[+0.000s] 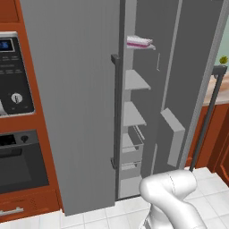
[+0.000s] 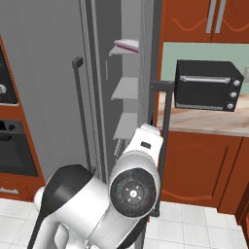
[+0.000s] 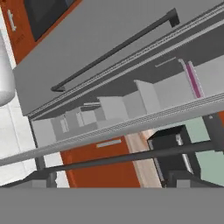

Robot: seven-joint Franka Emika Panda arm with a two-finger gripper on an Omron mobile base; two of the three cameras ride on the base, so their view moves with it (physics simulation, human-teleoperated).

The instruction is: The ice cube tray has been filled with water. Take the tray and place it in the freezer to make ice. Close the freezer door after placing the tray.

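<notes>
Your arm's white elbow sits nearest, low before the freezer. Far above it, the ice cube tray rests on the top inner shelf, well apart from your end effector, whose fingers stand spread with nothing between them. At right, the freezer door hangs ajar. No writing is readable.

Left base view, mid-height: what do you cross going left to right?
Black wall oven panel → closed grey fridge door → its vertical bar handle → white inner shelves of the freezer → open freezer door → that door's bar handle.
</notes>
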